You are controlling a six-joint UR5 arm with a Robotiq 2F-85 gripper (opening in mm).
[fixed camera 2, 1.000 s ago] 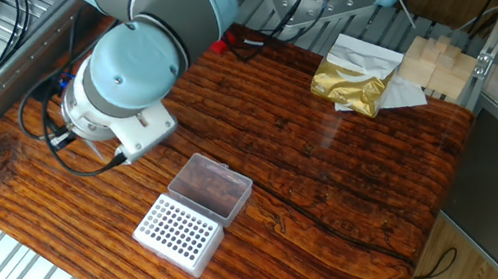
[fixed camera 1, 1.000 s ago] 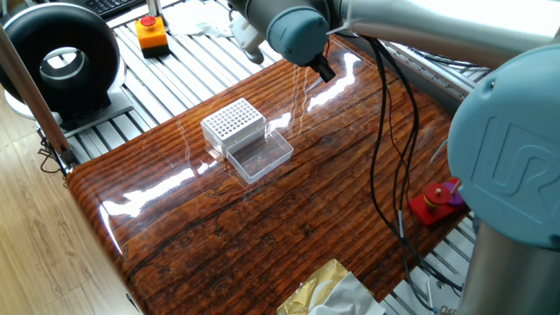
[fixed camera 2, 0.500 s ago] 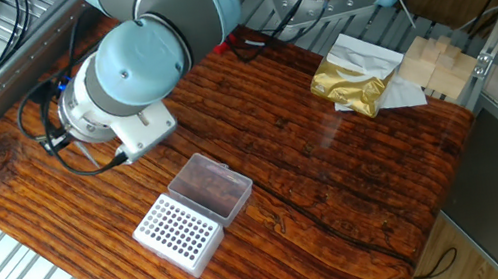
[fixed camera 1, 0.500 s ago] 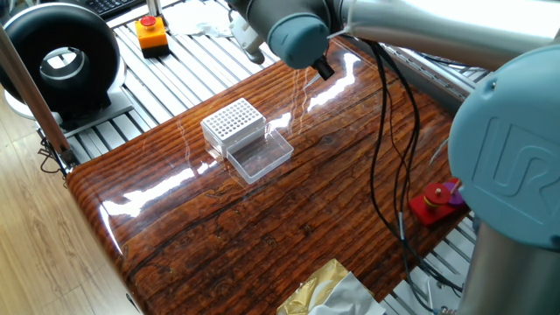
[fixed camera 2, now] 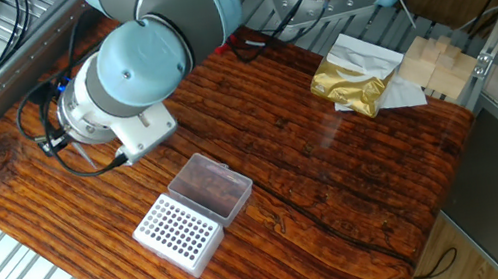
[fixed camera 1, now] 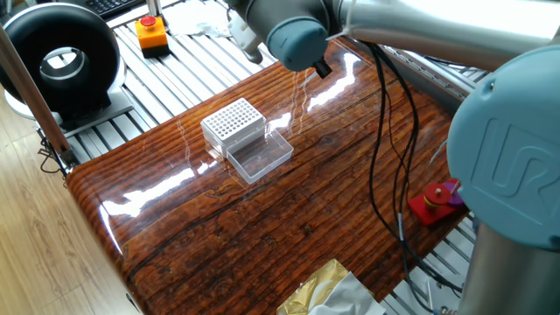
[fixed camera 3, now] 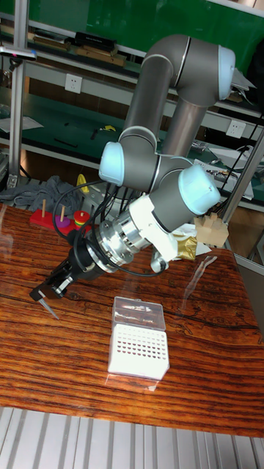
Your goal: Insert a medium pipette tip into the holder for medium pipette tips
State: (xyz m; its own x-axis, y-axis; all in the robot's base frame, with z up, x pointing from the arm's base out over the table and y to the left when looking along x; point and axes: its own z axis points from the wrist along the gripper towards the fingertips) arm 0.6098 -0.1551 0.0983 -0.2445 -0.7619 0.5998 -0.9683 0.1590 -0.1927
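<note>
Claw (fixed camera 3: pixel 45 294) of the robot is seen best in the tall fixed view, where it hangs low over the wooden table (fixed camera 3: pixel 205 352), at the end of a dark wrist that points down and to the left of the picture. Its 2 fingers are pressed on a thin grey pipette tip (fixed camera 3: pixel 50 308), which sticks out below them at a slant, with its point well above the wood. In the other 2 views the claw itself is mostly hidden behind the round blue and grey joints of the arm (fixed camera 2: pixel 130 63), and only small parts of it show. The holder for medium pipette tips (fixed camera 3: pixel 138 348) stands on the table to the right of the claw in the tall view, well apart from it. Its white top grid (fixed camera 2: pixel 177 232) has many small holes, and I cannot see any tip in them. The clear hinged lid (fixed camera 2: pixel 213 187) is open and lies flat on the wood, attached to the box. Farther away, a gold foil bag (fixed camera 2: pixel 351 84) lies near the table edge, a red toy (fixed camera 1: pixel 435 201) sits at another edge, and an orange box with a red button (fixed camera 1: pixel 150 32) stands beyond the table.
</note>
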